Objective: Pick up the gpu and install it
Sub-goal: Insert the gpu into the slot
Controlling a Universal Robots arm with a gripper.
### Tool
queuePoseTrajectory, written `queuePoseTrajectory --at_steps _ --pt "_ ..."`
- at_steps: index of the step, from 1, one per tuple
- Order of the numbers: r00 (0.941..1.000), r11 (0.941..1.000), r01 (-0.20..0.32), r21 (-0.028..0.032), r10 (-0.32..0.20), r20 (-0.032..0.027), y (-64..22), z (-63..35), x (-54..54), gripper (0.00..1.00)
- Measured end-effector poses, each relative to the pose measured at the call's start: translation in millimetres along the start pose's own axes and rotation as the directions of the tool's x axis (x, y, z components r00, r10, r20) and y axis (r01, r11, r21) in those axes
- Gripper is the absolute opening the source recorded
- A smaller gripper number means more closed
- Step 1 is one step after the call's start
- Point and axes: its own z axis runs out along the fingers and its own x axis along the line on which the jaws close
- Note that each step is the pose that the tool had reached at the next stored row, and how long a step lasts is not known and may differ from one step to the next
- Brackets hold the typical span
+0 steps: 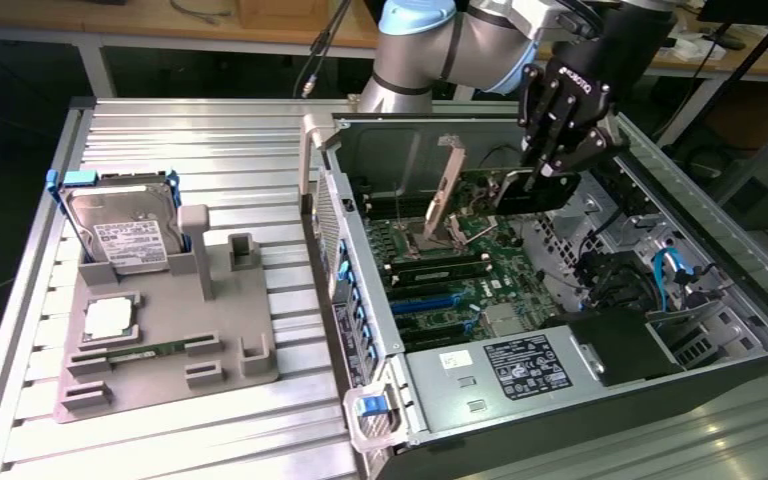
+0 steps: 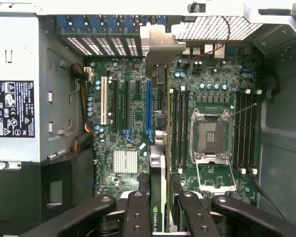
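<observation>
My gripper (image 1: 544, 172) is shut on the gpu (image 1: 498, 192), a thin green card with a black cooler and a silver end bracket (image 1: 448, 178). I hold it on edge inside the open computer case (image 1: 357, 330), above the motherboard (image 1: 454, 272). In the wrist view the gpu (image 2: 157, 173) runs edge-on away from my gripper (image 2: 160, 200). A black finger (image 2: 138, 212) presses on each side of it. Its bracket (image 2: 160, 47) is still short of the case's rear slot openings. The card hangs over the long blue expansion slot (image 2: 149, 106) and the memory slots beside it.
On the exterior view's left, a grey fixture (image 1: 157, 375) holds an upright hard drive (image 1: 124, 235), a processor chip (image 1: 108, 320) and a memory stick (image 1: 144, 350). Inside the case are the power supply (image 1: 507, 368), the empty processor socket (image 2: 210, 137) and cables (image 1: 671, 270).
</observation>
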Motion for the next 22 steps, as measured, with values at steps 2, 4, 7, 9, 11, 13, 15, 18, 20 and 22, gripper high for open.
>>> queuePoseTrajectory --at_steps 2,4,7,9,11,13,15,18,20,22 --pt "0.9999 0.9999 0.012 0.0003 -0.012 -0.0001 -0.1 0.3 0.0 0.27" --pt "0.9997 0.9997 0.024 0.0005 -0.024 -0.0004 -0.1 0.9 -0.1 0.27" --pt "0.9995 0.9995 0.032 0.0010 -0.032 -0.0003 3.6 2.1 -0.2 0.27" --pt "0.9995 0.9995 0.031 0.0023 -0.031 -0.0003 8.3 3.8 -0.4 0.27" --pt "0.9995 0.9995 0.031 0.0028 -0.031 -0.0004 11.3 5.7 -0.5 0.27" --pt "0.9996 0.9996 0.028 0.0028 -0.028 -0.0003 11.7 9.9 -0.7 0.27" --pt "0.9996 0.9996 0.027 0.0028 -0.027 -0.0003 12.1 13.6 -0.8 0.27" --pt "0.9997 0.9997 0.025 0.0027 -0.025 -0.0002 13.2 19.1 -0.9 0.27" --pt "0.9997 0.9997 0.023 0.0027 -0.023 -0.0002 15.3 22.7 -1.1 0.27" --pt "0.9997 0.9997 0.023 0.0027 -0.023 -0.0002 21.6 26.8 -1.4 0.27"
